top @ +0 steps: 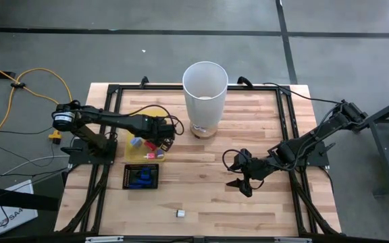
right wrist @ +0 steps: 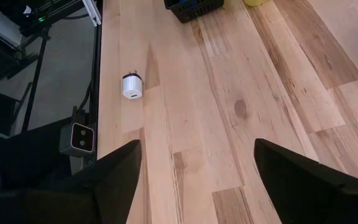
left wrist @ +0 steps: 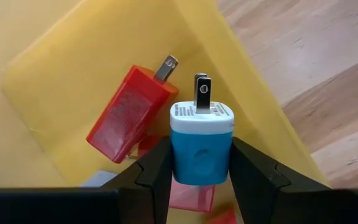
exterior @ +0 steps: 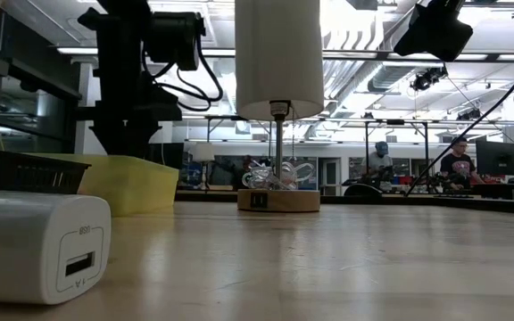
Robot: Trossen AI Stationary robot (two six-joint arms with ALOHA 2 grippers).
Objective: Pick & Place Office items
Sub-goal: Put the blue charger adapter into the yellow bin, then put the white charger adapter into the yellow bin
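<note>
— Holding a blue plug point(left wrist: 201, 147) tight, the left hand point(left wrist: 199, 163) hangs over the yellow tray point(left wrist: 73, 68). Why there?

— I think the plug goes in that tray. A red plug point(left wrist: 128, 114) lies in it, just beside.

— Why are the prongs pointing away?

— The fingers point(left wrist: 157, 171) pinch its flat sides. That grips best.

— And the right hand point(top: 240, 174)?

— It waits wide open, holding nothing, over the bare bench point(top: 201, 182). A white plug point(right wrist: 132, 86) lies alone near the bench edge, maybe next.
</note>
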